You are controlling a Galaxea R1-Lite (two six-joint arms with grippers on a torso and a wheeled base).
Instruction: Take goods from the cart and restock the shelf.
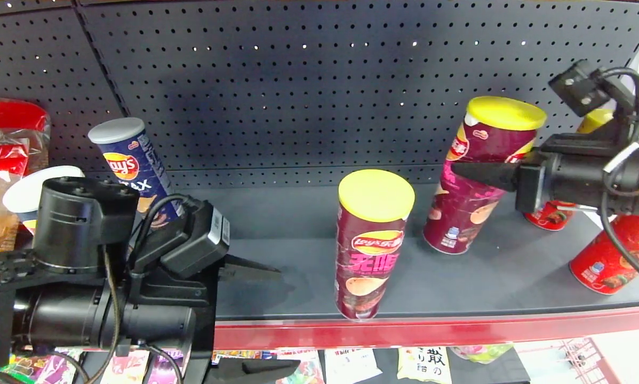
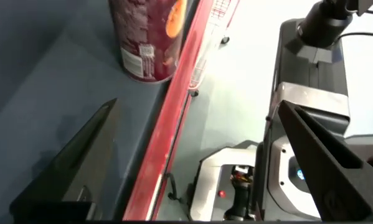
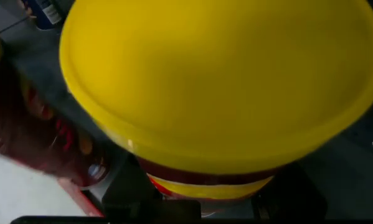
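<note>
Two arms: right pincer (image 1: 485, 162) tight around tilted yellow-lidded cylinder (image 1: 461, 213), left pincer (image 1: 285, 320) apart astride shelf lip (image 1: 458, 328).

This is a shop: a red-edged shelf (image 1: 298, 256) with a pegboard back (image 1: 298, 80) carries chip canisters (image 1: 370, 245), with snack packets (image 1: 423, 364) below.

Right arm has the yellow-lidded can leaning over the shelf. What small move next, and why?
Probably rotate the right gripper to stand the held can upright before letting go. Its yellow lid leans to the right, so its base looks not flat on the shelf; released now, it might topple. The upright can to its left stands apart, leaving room.
</note>
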